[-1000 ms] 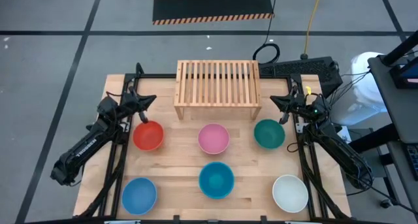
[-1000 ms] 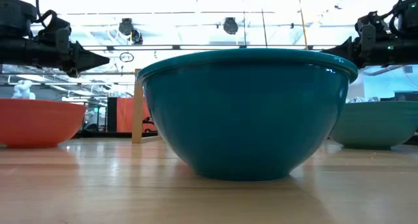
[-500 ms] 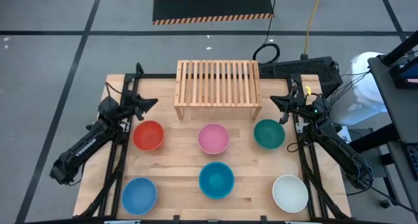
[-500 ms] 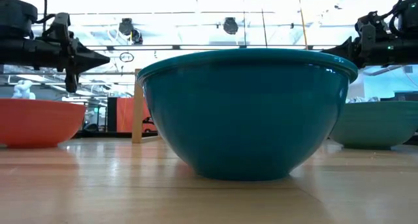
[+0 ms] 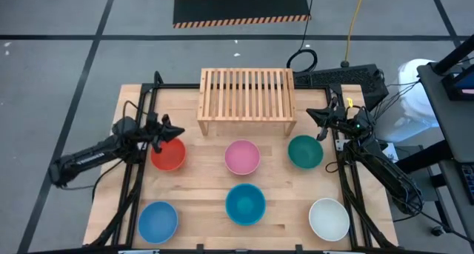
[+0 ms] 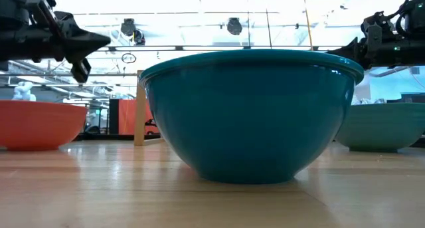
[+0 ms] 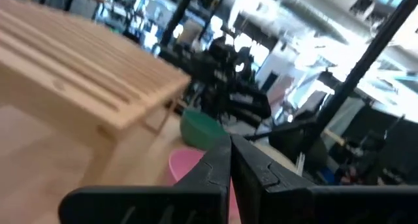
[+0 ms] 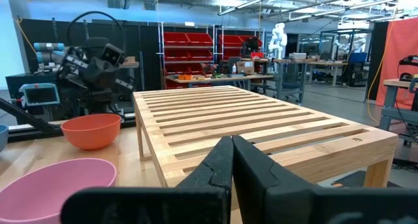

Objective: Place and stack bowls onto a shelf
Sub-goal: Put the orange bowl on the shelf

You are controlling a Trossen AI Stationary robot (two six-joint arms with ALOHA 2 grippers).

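**Ana:** Fingers on both arms are pressed together, holding nothing. The left fingers (image 5: 176, 130) hang just above the far rim of the red bowl (image 5: 168, 154); the right fingers (image 5: 311, 113) sit off the shelf's right end, above the worktop (image 5: 281, 202).

**Ben:** Where are the bowls?

**Ana:** All six stand apart on the worktop in two rows. Nearer the shelf (image 5: 246, 100): red, pink bowl (image 5: 242, 157), dark green bowl (image 5: 305, 152). Front row: light blue bowl (image 5: 158, 221), teal bowl (image 5: 245, 204), white bowl (image 5: 329, 218). The shelf's slatted top is bare.

**Ben:** Anything hard to see?

**Ana:** In the low view the teal bowl fills the middle and hides the pink bowl and most of the shelf; only one shelf leg shows at its left. The red and green bowls are cut off at the sides. The left wrist view is tilted and blurred, with the pink bowl partly behind the fingers.

**Ben:** And the arms?

**Ana:** The left arm reaches in nearly level from the worktop's left edge, wrist rolled. The right arm runs up along the right edge, its tip pointing toward the shelf.

**Ben:** Room to move?

**Ana:** Clear gaps lie between all bowls, and a bare strip separates the back row from the shelf front.
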